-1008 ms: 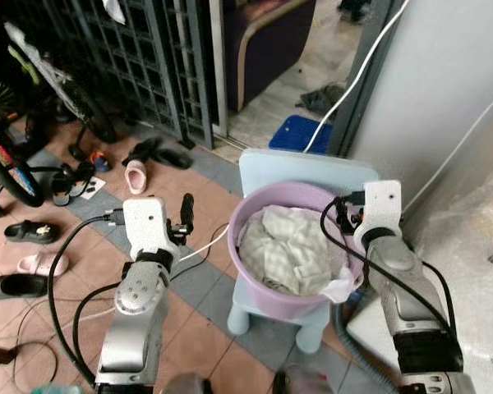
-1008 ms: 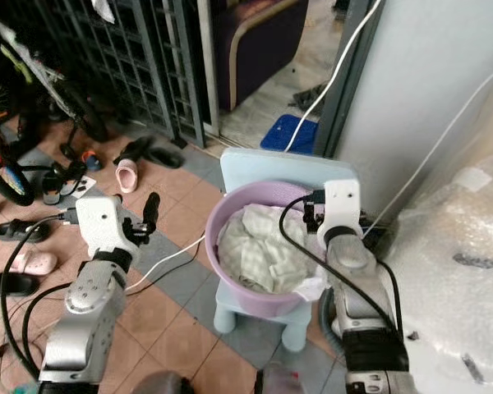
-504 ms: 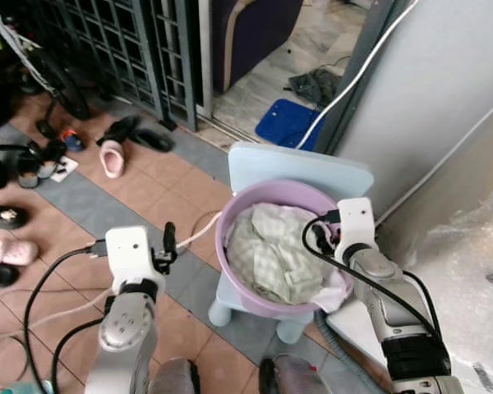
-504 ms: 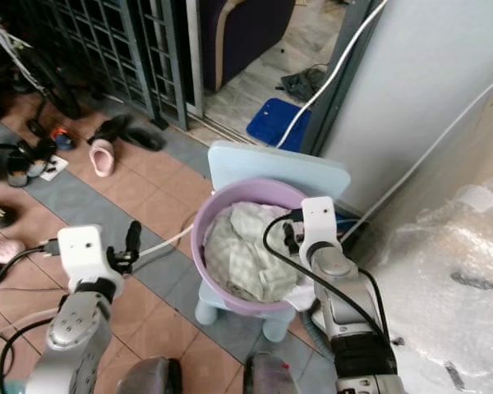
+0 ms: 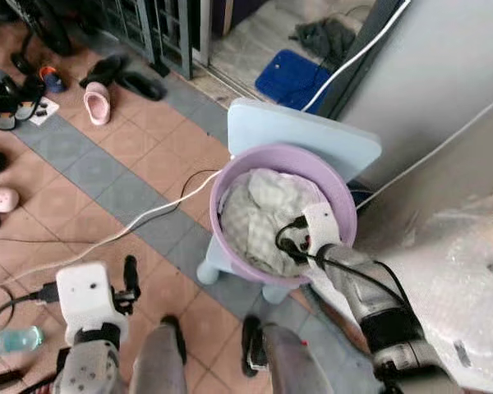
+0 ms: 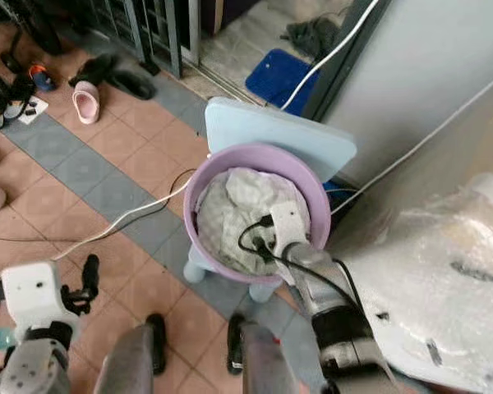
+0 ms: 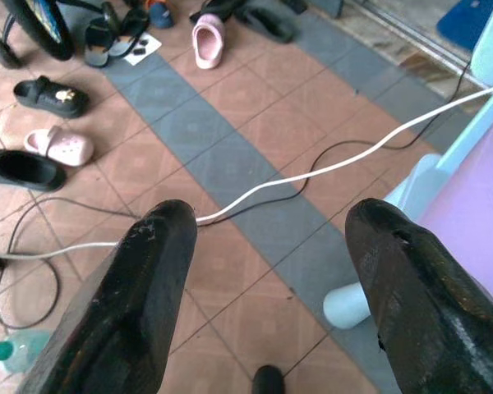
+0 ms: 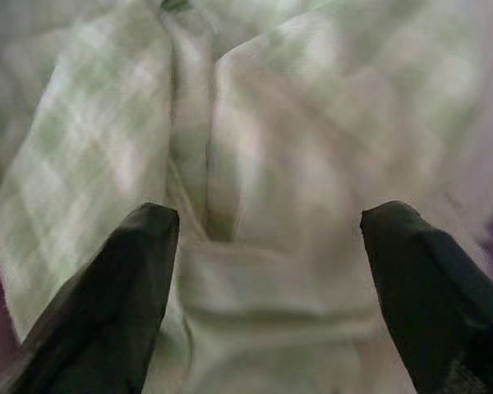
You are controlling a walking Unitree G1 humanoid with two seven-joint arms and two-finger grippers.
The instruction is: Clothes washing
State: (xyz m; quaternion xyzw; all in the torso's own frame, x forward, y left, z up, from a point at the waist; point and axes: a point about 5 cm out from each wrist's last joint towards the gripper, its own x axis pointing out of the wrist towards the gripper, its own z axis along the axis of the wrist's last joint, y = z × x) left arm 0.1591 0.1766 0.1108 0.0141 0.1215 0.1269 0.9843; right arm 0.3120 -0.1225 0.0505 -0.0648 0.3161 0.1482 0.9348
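Over the round lilac plastic basin [image 5: 338, 187], the right tool [image 8: 263, 246] hung wide open, empty, needing a deep bite into the pale checked cloth [image 5: 263, 215].

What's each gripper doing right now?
Left gripper: open, empty, above the floor.
Right gripper: open, over the checked cloth in the purple basin.

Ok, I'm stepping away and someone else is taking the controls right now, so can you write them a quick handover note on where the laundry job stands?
Right hand: open, fingers spread just above the checked cloth, nothing gripped.
Left hand: open, empty, high over the tiled floor, beside the stool.
Things: the cloth lies heaped in the purple basin, which sits on the light blue stool. A white cable runs across the floor.
Done: right hand is lined up over the laundry.
Left: close on the cloth, lift it out, carry it to the wash.
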